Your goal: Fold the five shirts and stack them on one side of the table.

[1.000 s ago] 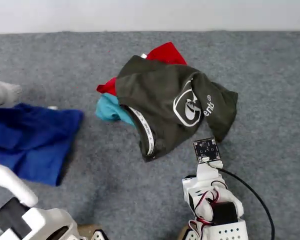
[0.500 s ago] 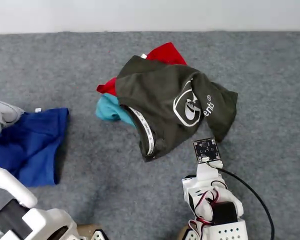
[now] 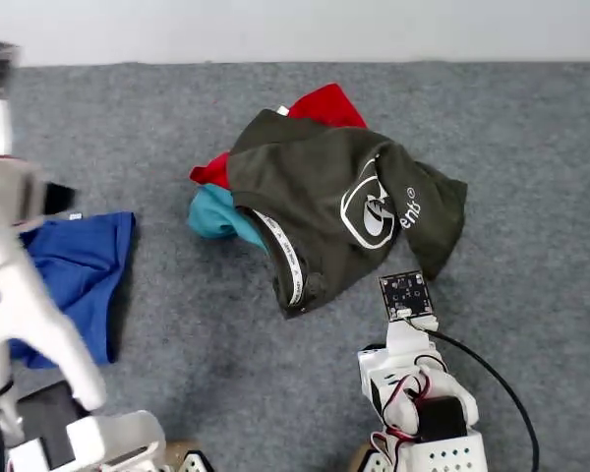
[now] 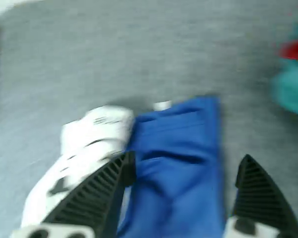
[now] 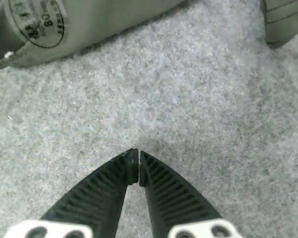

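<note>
Blue shirt (image 3: 74, 280) is taken as the one being folded. It lies flat on the grey table cover (image 3: 531, 147), well apart from the olive shirt (image 3: 339, 211), on the left arm's side of it. Left gripper (image 4: 186, 161) hangs above the blue shirt (image 4: 179, 134), fingers spread wide and nothing held. A white item (image 4: 89, 144) touches the blue shirt's edge farther from the olive shirt; what it is cannot be told. Right gripper (image 5: 139, 166) is pinched closed on nothing, over bare cover just beside the olive shirt's near hem. Red shirt (image 3: 324, 103) and teal shirt (image 3: 216, 214) are tucked under the olive shirt.

For a clean fold, a corner should probably be pinched through all layers, lifted only slightly, and carried straight across so the edges meet. Dragging is to be avoided, since the cover looks grippy. The fold is best laid away from the olive shirt, so that side is kept for stacking.

The blue shirt's long axis is judged to run side-on to the olive shirt, not toward it. A small white tab (image 3: 74, 216) marks the end farther from the arm bases, likely the collar.
</note>
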Motion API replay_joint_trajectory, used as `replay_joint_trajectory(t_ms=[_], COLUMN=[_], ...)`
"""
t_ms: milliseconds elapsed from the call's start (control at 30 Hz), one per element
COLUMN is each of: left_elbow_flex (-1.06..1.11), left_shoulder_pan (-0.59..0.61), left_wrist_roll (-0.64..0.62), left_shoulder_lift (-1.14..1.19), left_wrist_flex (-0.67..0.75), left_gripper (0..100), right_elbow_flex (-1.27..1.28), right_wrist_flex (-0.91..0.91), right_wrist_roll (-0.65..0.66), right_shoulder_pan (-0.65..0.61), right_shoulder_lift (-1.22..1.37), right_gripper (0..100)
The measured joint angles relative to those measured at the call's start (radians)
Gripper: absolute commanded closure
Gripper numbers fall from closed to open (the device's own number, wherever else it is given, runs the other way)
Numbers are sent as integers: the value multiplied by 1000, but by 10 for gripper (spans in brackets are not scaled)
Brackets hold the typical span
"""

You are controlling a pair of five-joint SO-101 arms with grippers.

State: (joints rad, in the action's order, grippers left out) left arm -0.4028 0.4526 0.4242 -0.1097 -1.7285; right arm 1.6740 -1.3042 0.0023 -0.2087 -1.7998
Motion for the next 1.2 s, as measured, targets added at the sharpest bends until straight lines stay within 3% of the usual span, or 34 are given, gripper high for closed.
replay_joint_trajectory(t_ms=[233, 567, 833, 1000, 1100, 1200], left_elbow_flex=[241, 540, 787, 792, 753, 706], left_shoulder_pan=[-339, -580, -621, -611, -578, -559], left_wrist_roll=[-103, -282, -353, -356, -358, -356], left_shoulder_lift=[0, 0, 15, 178, 279, 327], left_wrist_flex=[40, 405, 692, 732, 732, 732], left_gripper=[673, 634, 634, 656, 768, 949], right_elbow_flex=[0, 0, 0, 0, 0, 0], right_wrist_flex=[0, 0, 0, 0, 0, 0], right_wrist_roll=[0, 0, 0, 0, 0, 0], right_shoulder_pan=[0, 0, 0, 0, 0, 0], right_shoulder_lift=[0, 0, 0, 0, 0, 0], right_gripper=[988, 988, 988, 988, 988, 988])
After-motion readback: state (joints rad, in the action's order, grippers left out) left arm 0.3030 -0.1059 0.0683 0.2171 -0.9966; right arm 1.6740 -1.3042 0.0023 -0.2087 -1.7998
